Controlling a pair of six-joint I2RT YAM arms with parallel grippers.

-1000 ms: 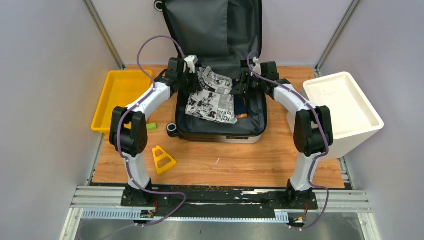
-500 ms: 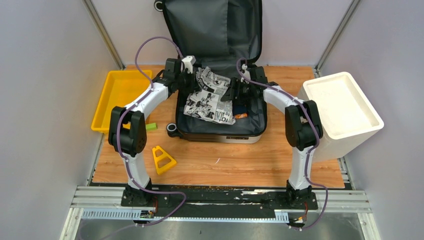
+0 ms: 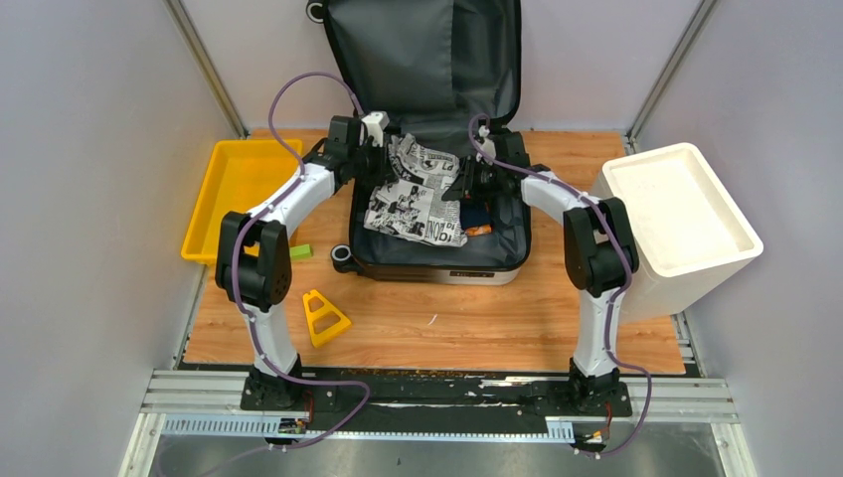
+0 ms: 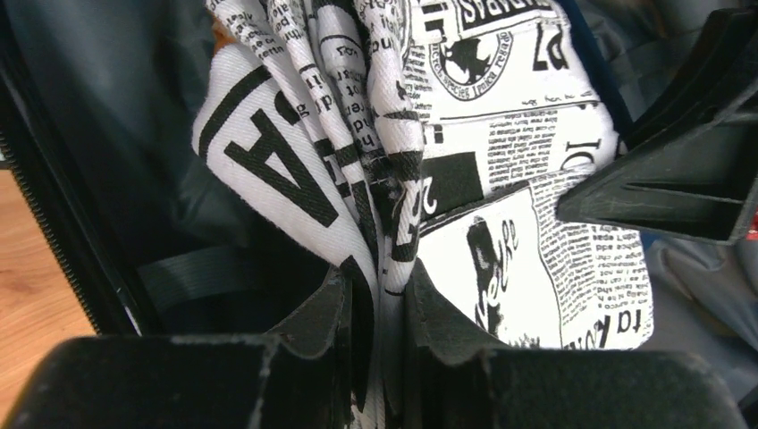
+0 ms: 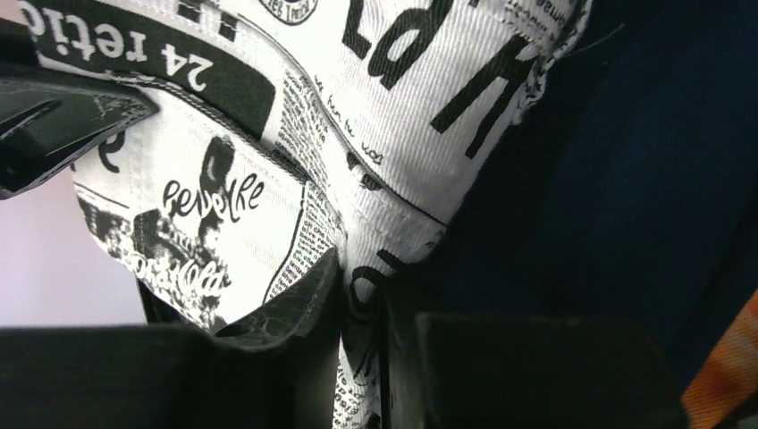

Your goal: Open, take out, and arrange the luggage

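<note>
worktop: light wooden board (image 3: 447,318) | rear centre: open hard-shell suitcase with dark grey lining (image 3: 447,273), lid raised at the back | left edge: yellow plastic tray (image 3: 234,194) | near tray's front corner: small green block (image 3: 300,251) | front left: yellow triangular plastic frame (image 3: 325,318), lying flat | right edge: white rectangular bin (image 3: 686,283)

Showing dark grey lining inside the luggage (image 3: 437,60) at 12 o'clock. Wearing black-and-white newspaper print, lettering and figures, over the cloth (image 3: 413,194). Glowing plain yellow on the tray (image 3: 239,184) at 9 o'clock, plain white on the bin (image 3: 676,209) at 3 o'clock. Showing yellow on the triangle (image 3: 325,318) and green on the block (image 3: 300,251) at 7 o'clock.
</note>
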